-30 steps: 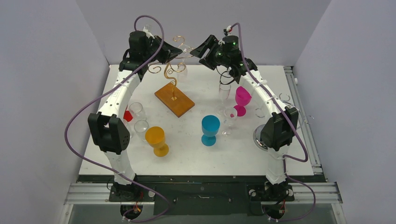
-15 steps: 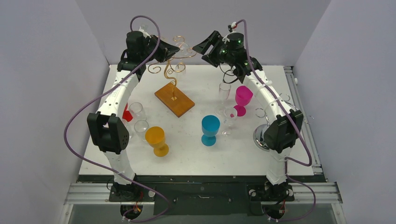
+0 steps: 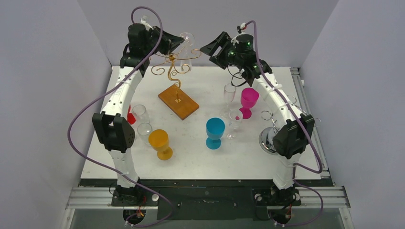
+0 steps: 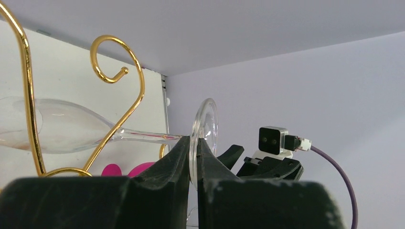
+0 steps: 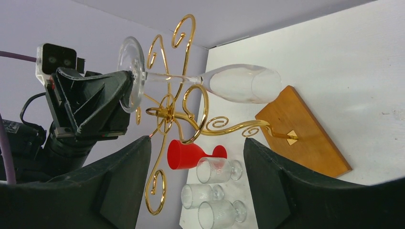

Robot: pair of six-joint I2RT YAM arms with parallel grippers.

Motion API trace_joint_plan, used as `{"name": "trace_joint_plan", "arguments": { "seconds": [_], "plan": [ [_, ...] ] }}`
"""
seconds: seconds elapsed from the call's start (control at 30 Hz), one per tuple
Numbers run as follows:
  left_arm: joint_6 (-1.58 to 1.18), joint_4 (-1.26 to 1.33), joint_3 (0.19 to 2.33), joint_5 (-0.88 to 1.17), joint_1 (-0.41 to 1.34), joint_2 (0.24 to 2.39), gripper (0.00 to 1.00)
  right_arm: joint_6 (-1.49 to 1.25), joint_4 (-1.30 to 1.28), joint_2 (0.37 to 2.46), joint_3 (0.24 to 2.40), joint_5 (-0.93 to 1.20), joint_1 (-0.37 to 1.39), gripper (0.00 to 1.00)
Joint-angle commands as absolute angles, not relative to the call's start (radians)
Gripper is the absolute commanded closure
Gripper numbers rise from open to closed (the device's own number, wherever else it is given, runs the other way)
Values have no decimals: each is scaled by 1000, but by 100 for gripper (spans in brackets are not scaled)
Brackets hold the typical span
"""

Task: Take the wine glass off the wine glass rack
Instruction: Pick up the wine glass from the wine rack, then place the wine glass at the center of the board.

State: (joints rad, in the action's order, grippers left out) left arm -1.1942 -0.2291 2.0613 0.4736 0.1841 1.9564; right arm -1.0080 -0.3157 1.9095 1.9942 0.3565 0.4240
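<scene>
A: On the left wrist view, the left gripper (image 4: 193,152) pinched the wine glass (image 4: 62,126) by its foot, with the stem lying sideways across a gold curl.

B: The right wrist view showed the wine glass rack (image 5: 305,133) down to its base, and the right gripper (image 5: 197,143) was spread wide.
</scene>
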Motion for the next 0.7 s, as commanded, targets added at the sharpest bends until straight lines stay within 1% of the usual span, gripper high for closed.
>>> {"name": "trace_joint_plan", "arguments": {
  "seconds": [0.0,0.4,0.67],
  "plan": [
    [-1210,-188,2152,458,191,1983,100,-1009,-263,1822,1974,358,410,34],
    [-1222,-215,2330,478,234,2088,100,-985,-263,1759,1917,331,389,34],
    [-1240,-204,2392,499,262,2119,100,-955,-261,1691,1856,299,368,34]
  ]
}}
